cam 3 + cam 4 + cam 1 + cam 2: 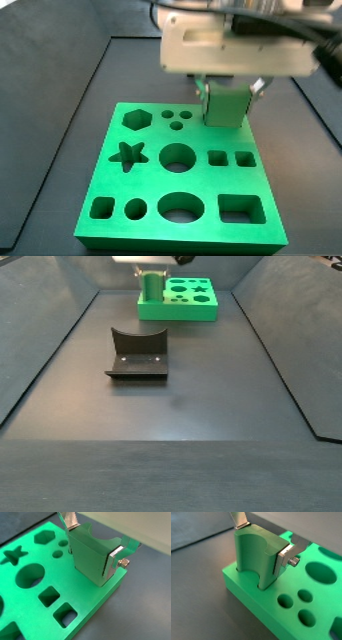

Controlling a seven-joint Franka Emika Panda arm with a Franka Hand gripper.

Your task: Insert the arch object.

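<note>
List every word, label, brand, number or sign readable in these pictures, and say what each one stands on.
None: no view shows readable text.
The green board bears only shaped holes.
The arch object, held between the fingers of the gripper over the board's corner, is unmarked.
The fixture on the floor is unmarked too.

Bright green board (pixel 154 180) sits at the far end of the dark floor (pixel 174 446), flat, and it's riddled with cut-outs: a hexagon (pixel 135 119), a star (pixel 128 155), round holes, a big square (pixel 241 208). Both wrist views catch its thick edge (pixel 244 592) up close. Nearer the middle of the floor stands the fixture (pixel 136 356), well apart from the board.
</note>
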